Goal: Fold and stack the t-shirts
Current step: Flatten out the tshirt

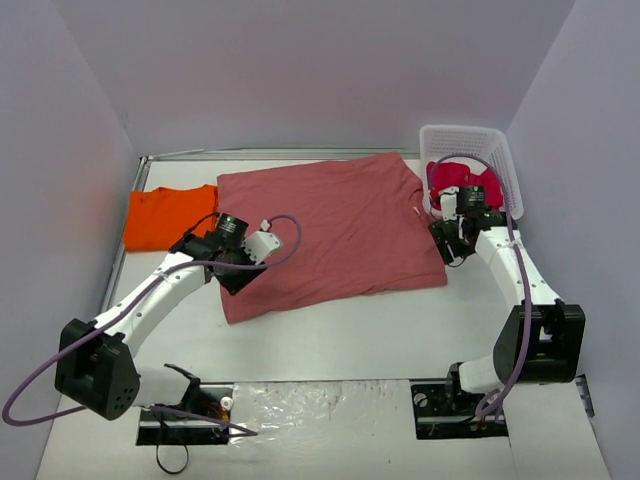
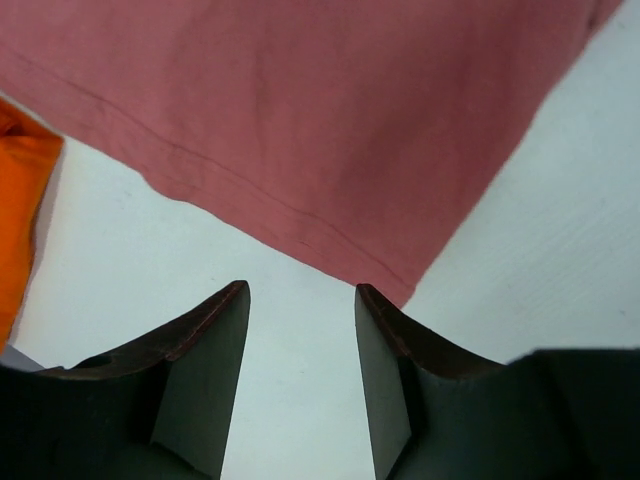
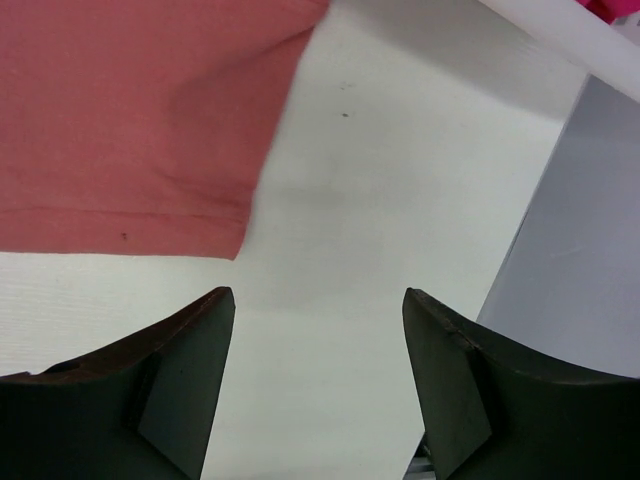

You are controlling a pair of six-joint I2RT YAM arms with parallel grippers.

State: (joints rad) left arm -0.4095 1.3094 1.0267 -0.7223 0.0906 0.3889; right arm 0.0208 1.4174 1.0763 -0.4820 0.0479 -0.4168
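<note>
White tabletop (image 1: 350, 340) was occupied at its centre by the brick-red t-shirt (image 1: 330, 230), spread flat. The orange t-shirt (image 1: 165, 215) lay compact at the far left, and the crimson-pink t-shirt (image 1: 465, 182) was heaped in the basket (image 1: 505, 150). Such soft, light cloth was judged likely to sag and slide, so best pinched at the hem corners. The left end effector (image 2: 300, 290) was seen open and empty just short of the near-left corner, the right end effector (image 3: 318, 292) open and empty beside the near-right corner. Hem stitching was shown only by the wrist views, the whole layout only from above.
</note>
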